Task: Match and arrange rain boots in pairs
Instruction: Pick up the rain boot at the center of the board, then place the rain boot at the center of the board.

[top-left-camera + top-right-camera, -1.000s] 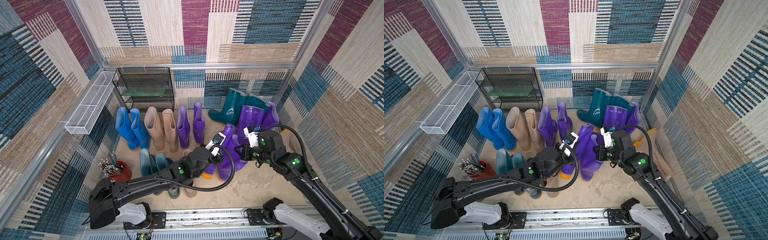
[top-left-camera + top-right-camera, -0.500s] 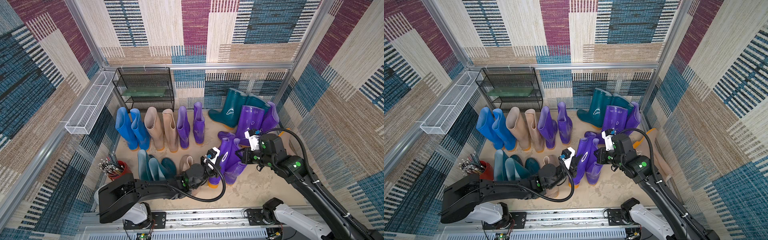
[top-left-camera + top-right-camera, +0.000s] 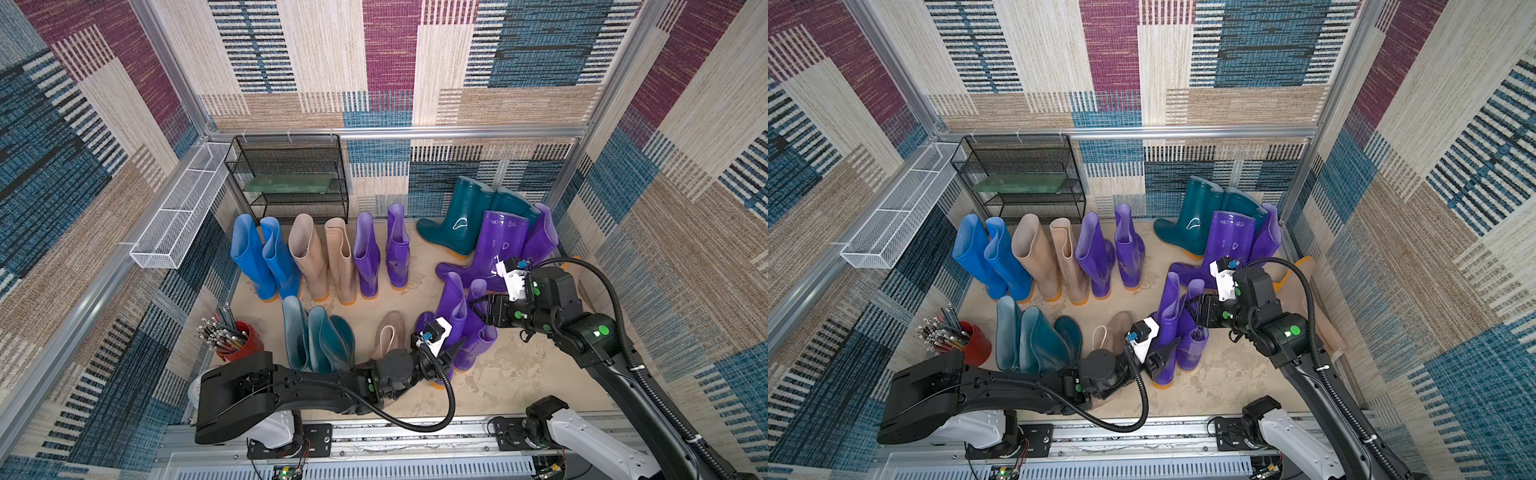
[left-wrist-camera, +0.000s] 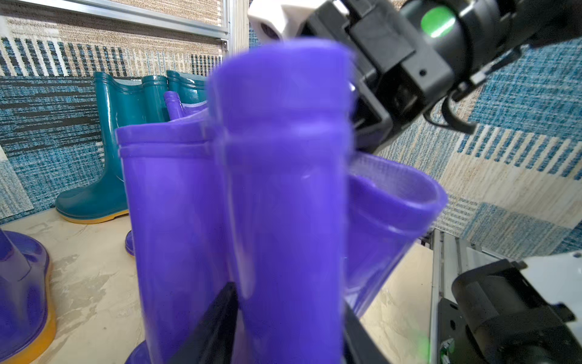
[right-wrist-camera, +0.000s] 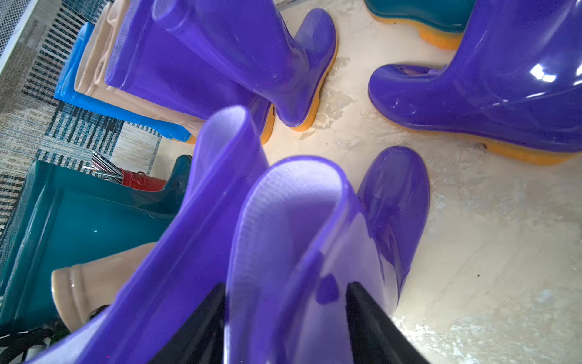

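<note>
Where the surface (image 3: 519, 382) lies bare toward the front right, two purple boots stand touching on their orange soles: the left boot (image 3: 452, 299) and the right boot (image 3: 478, 345). At the left boot's shaft sits the left pincer (image 3: 449, 355), its black fingers (image 4: 217, 321) on either side of the shaft in the wrist view; the jaws are apart, but whether they press the rubber I cannot tell. From above, the right pincer (image 3: 480, 309) reaches the right boot's rim, its fingers (image 5: 371, 324) straddling the open top; grasping or released, I cannot tell. Behind them the back row holds a blue pair (image 3: 266, 266), a beige pair (image 3: 320, 257) and a purple pair (image 3: 368, 257) before a black rack (image 3: 291, 178). In the far right corner crowd teal boots (image 3: 465, 212) and tall purple boots (image 3: 496, 245). Near the left arm stand more teal boots (image 3: 320, 340), between a red cup (image 3: 247, 347) and a standing beige boot (image 3: 390, 332).
</note>
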Robot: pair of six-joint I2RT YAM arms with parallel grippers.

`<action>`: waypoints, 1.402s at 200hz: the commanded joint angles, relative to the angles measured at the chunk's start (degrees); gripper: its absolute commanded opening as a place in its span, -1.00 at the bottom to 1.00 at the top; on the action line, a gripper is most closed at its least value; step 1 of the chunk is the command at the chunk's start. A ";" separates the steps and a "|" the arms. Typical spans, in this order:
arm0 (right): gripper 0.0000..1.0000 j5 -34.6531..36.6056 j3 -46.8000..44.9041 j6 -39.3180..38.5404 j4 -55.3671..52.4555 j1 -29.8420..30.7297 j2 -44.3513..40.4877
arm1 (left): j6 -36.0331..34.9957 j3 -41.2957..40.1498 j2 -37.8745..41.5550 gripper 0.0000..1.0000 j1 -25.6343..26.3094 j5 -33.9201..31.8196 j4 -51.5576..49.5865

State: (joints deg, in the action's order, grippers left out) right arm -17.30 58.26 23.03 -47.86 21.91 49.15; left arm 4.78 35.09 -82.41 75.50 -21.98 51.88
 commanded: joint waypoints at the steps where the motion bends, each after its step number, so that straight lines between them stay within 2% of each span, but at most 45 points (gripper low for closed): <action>1: 0.31 1.96 2.51 -1.44 -0.64 -0.27 0.59 | -1.79 0.81 2.38 0.24 0.00 -2.02 -3.31; 43: 0.35 1.75 4.46 -1.81 0.17 -0.38 2.12 | -4.10 3.71 8.60 0.36 -0.01 -0.48 -12.33; 83: 0.36 4.70 5.72 -1.67 0.26 -0.51 2.28 | -4.64 5.72 13.91 0.42 -0.01 1.12 -19.23; 136: 0.39 6.01 6.82 -1.92 0.60 -0.46 3.25 | -6.06 10.46 14.83 0.43 0.04 3.87 -24.06; 189: 0.43 11.14 10.38 -2.59 -1.24 -1.64 4.02 | -8.20 14.97 15.15 0.43 -0.01 4.46 -28.91; 237: 0.44 17.35 12.99 -3.50 -2.68 -9.35 3.06 | -9.83 16.12 15.57 0.43 -0.02 4.33 -29.30; 255: 0.43 20.85 11.42 -2.31 -2.36 -13.91 1.79 | -10.69 17.02 16.52 0.44 -0.18 3.87 -30.35; 280: 0.43 21.66 6.36 -1.77 0.52 -21.85 -0.70 | -11.58 18.90 17.36 0.45 -0.86 3.36 -33.80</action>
State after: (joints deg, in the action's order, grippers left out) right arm 0.75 68.05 20.49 -49.50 5.41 50.06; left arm -4.43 52.36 -65.76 75.18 -17.82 21.17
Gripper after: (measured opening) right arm 0.717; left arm 0.722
